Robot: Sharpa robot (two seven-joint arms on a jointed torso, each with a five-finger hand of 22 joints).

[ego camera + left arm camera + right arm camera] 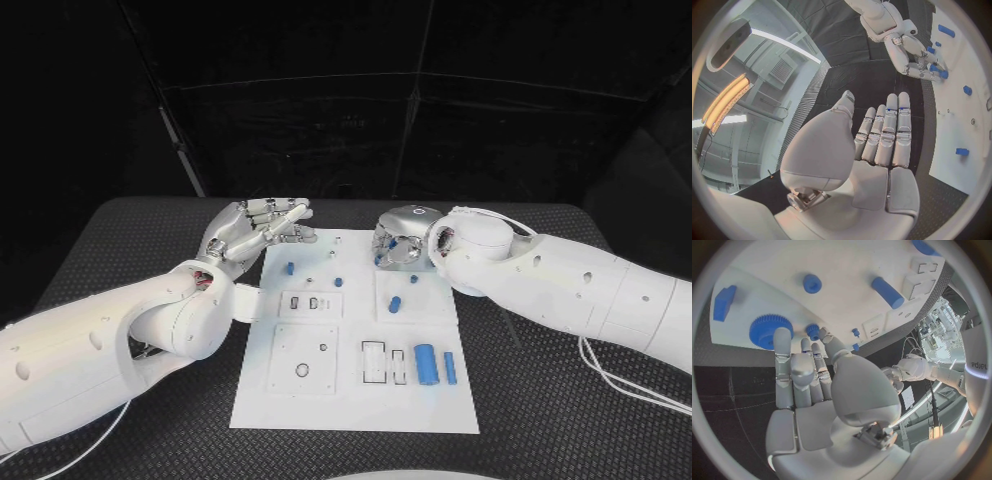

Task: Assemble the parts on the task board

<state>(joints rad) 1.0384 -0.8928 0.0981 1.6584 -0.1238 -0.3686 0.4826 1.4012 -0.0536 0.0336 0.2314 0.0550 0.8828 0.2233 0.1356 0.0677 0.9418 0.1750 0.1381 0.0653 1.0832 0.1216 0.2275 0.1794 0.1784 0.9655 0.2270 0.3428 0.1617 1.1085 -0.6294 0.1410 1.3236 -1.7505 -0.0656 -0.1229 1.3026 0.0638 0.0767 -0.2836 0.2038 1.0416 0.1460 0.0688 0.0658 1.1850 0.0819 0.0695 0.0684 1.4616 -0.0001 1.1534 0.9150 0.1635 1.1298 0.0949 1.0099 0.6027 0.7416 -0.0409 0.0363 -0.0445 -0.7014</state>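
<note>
White task board (pixel 355 400) lies in the middle of the black table (pixel 130 250), and blue parts are scattered over it. My left hand (pixel 257 228) hovers at the board's far left corner, fingers straight and close together, holding nothing. My right hand (pixel 405 240) hangs over the board's far edge, fingers partly curled and empty, their tips near the blue gear (pixel 767 330). A blue cylinder (pixel 426 363) and a slimmer blue bar (pixel 450 367) lie side by side near the board's right edge.
</note>
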